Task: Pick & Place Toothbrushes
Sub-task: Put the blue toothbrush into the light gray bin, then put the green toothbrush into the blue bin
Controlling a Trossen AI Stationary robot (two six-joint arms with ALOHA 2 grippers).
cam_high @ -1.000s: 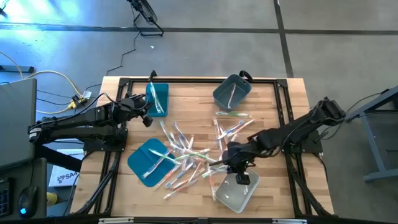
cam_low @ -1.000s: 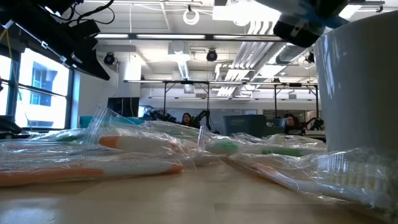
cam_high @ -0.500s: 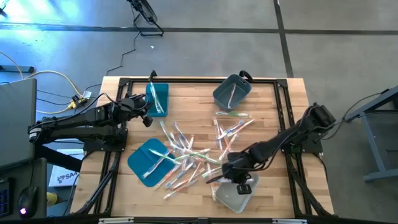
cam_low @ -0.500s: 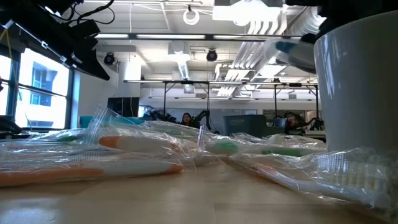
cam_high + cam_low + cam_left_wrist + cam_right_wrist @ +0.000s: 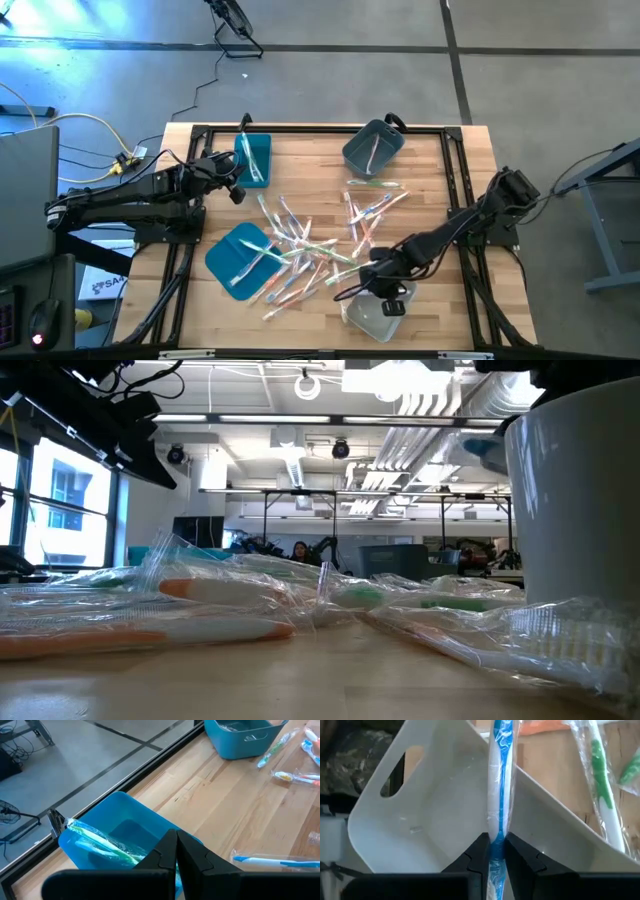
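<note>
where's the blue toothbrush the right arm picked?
The blue toothbrush sits between the right pincer fingers, over the pale grey bin at the table's near right edge in the high view.

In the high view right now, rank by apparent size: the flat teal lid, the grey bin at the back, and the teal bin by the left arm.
1. flat teal lid
2. grey bin
3. teal bin

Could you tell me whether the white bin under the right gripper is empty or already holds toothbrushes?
Empty: the white bin shows bare walls; the blue toothbrush is above it, pinched in the right gripper.
</note>
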